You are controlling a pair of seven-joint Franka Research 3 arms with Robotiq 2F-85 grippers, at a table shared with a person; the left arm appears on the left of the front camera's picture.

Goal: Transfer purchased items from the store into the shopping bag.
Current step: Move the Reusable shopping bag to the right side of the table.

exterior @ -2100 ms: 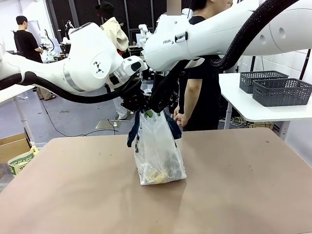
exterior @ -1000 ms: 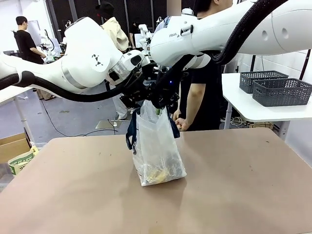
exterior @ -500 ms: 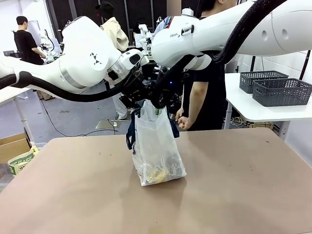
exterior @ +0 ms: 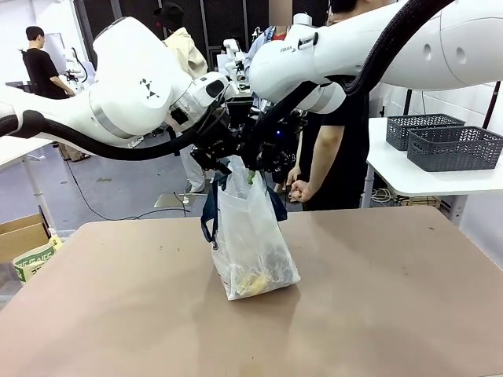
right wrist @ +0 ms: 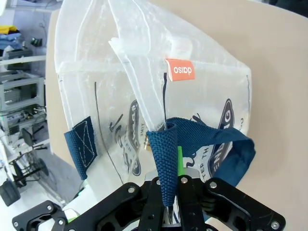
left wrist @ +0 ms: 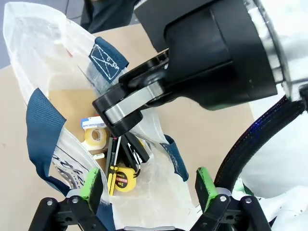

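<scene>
The shopping bag [exterior: 251,236], translucent with navy handles, stands on the brown table [exterior: 377,298]. My right gripper [exterior: 255,166] is above its mouth, shut on one navy strap handle [right wrist: 166,149], which folds up between the fingers [right wrist: 168,192]. My left gripper [exterior: 221,157] hovers beside it over the bag [left wrist: 43,57], open, its green pads [left wrist: 91,185] wide apart with nothing between them. Inside lie purchased items: a yellow tape measure [left wrist: 124,179], a tape roll [left wrist: 95,136], a tan cardboard packet [left wrist: 72,103] and dark pens. The right gripper's black body [left wrist: 211,53] crosses the left wrist view.
A person stands at the far side, one hand [exterior: 297,191] near the table edge behind the bag. Two dark lattice baskets [exterior: 452,145] sit on a white side table at the right. A cardboard box [exterior: 20,236] is on the floor at the left.
My left gripper has risen a little and opened, while the right has stayed at the same height, holding the handle. The person's hand has shifted slightly right. The bag's base has stayed put.
</scene>
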